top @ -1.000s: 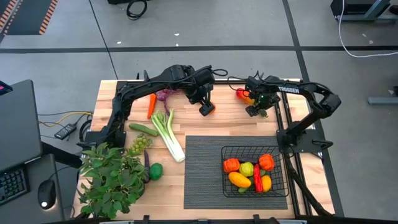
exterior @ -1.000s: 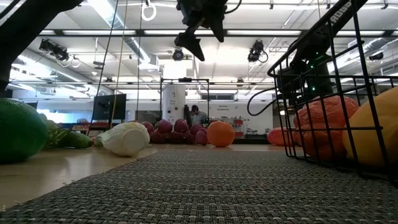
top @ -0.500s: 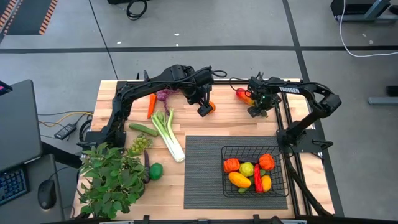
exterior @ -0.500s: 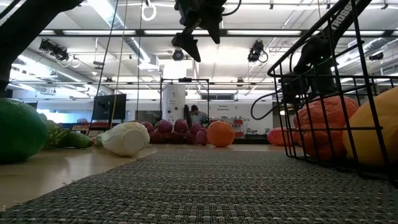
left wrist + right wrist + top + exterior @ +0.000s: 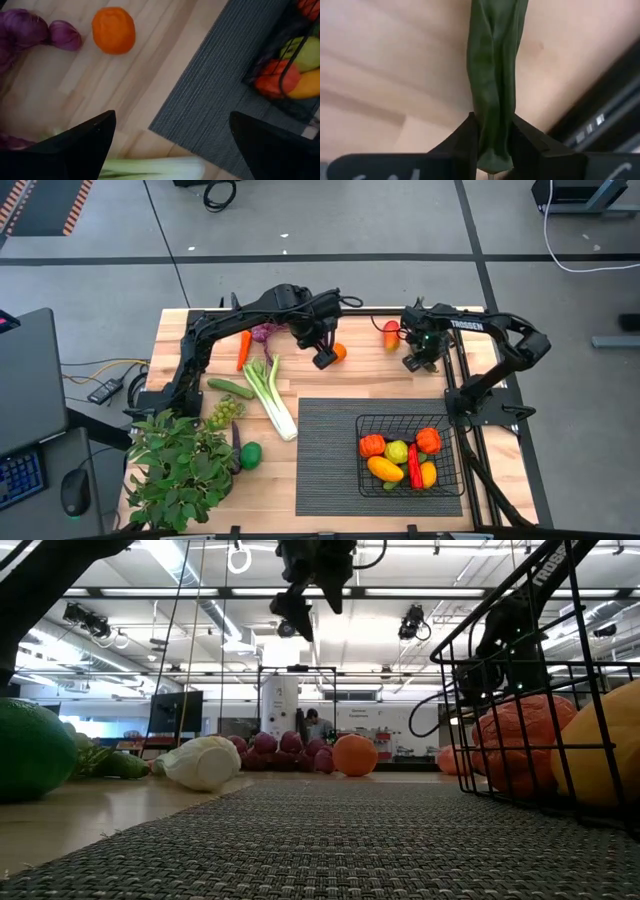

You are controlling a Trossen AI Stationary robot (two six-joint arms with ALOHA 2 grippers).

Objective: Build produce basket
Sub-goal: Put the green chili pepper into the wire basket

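Note:
The black wire basket (image 5: 448, 430) stands on the dark ribbed mat (image 5: 325, 445) at the near right and holds several pieces of produce. On the far right, my right gripper (image 5: 413, 362) is shut on a long green pepper (image 5: 494, 60). A red-orange mango (image 5: 391, 332) lies just left of it. My left gripper (image 5: 323, 358) hangs open above the table's far middle, beside an orange (image 5: 114, 30) that rests on the wood. Purple onions (image 5: 265, 333), a carrot (image 5: 243, 350), a leek (image 5: 272, 395) and a cucumber (image 5: 230, 388) lie on the left. My right gripper pinches the green pepper's near end (image 5: 495, 112) between its two fingers (image 5: 467, 137), one on each side. The pepper runs straight on away from the fingers, over the wood. I cannot tell whether it is lifted or lies on the table.
A leafy potted plant (image 5: 180, 470) fills the near left corner, with green grapes (image 5: 225, 412) and a round green fruit (image 5: 250, 454) beside it. The right arm's base (image 5: 480, 405) stands close to the basket's far right corner. Bare wood (image 5: 370, 375) lies between the two grippers.
My right gripper has shut on the green pepper and shifted slightly toward the near edge. My left gripper has drifted a little toward the table's left, staying open above the orange's side.

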